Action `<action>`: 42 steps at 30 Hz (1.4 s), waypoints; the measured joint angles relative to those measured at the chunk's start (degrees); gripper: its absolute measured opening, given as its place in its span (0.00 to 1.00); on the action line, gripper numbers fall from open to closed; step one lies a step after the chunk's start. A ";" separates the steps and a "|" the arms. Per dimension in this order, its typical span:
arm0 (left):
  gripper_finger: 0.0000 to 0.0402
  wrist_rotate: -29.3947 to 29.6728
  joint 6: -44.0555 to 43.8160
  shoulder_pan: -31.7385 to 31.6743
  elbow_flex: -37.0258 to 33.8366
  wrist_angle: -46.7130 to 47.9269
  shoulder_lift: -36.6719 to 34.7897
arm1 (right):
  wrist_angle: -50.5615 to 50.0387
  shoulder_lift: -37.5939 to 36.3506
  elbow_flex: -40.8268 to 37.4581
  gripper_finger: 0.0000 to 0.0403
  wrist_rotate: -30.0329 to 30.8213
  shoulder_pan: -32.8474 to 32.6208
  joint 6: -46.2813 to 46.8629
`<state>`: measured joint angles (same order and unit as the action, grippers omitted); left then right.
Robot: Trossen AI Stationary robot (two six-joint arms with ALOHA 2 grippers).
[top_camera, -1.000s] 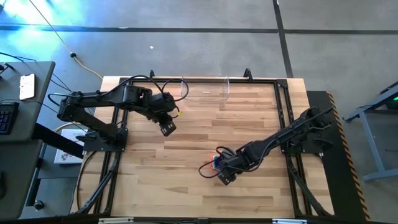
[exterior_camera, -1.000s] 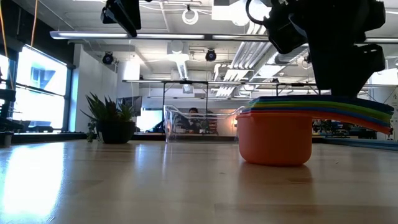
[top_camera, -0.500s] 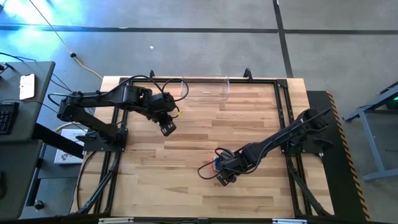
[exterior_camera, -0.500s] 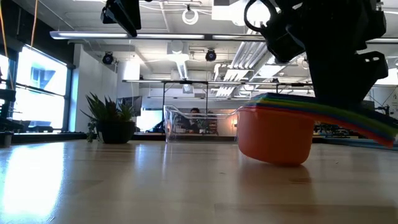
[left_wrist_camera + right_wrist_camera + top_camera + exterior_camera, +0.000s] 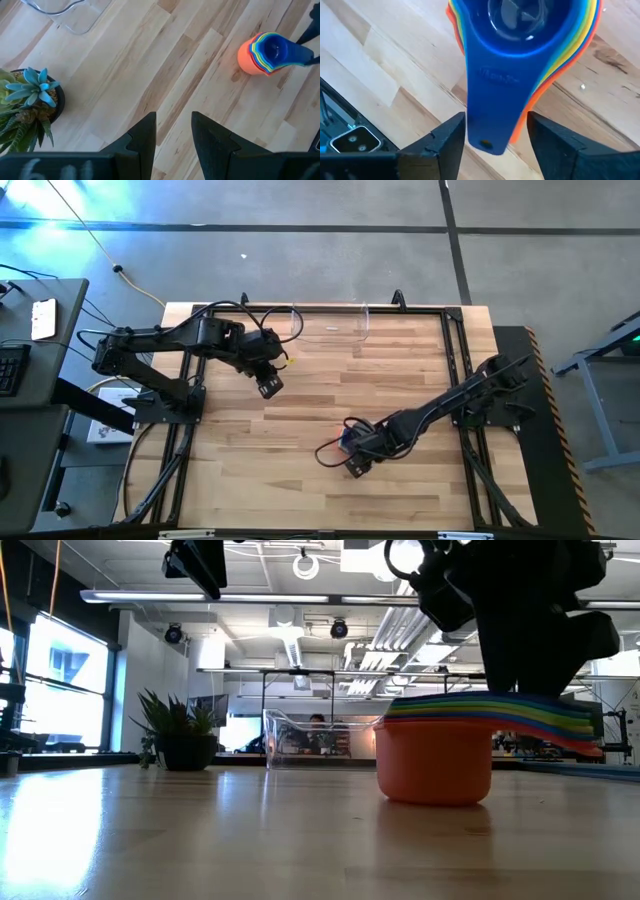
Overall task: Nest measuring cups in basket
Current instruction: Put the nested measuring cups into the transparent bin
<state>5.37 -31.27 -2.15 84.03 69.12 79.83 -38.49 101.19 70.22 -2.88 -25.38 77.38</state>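
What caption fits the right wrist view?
Right claw straddling the stacked handles of the nested measuring cups on the table.

Bright, even light falls on the worktop (image 5: 300, 400) from overhead; in the low view, ceiling strip lights (image 5: 250, 597) and the window (image 5: 65, 685) at left glare white. The worktop's near part there is soft and blurred, with a pale sheen. The arm (image 5: 520, 610) above the cups (image 5: 440, 755) is a dark silhouette. A blue glow marks the high view's top left corner.
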 joint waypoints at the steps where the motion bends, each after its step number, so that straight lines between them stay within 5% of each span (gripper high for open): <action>1: 0.28 0.01 0.03 -0.01 0.01 0.00 0.00 | 0.01 0.00 0.04 0.50 0.08 0.01 0.26; 23: 0.28 -0.02 3.02 0.01 0.02 0.04 0.00 | -7.05 0.00 3.71 0.49 -0.60 4.53 -1.09; 36: 0.28 -0.04 4.51 -0.01 0.00 0.13 0.00 | -19.18 -3.28 3.59 0.49 -2.11 2.29 8.29; 42: 0.28 -0.04 4.55 0.02 0.01 0.13 0.00 | -15.34 -1.20 2.44 0.49 -3.48 -2.80 15.47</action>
<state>5.33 -26.72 -2.13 84.04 69.25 79.83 -53.83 99.99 72.66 -6.36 -28.17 92.85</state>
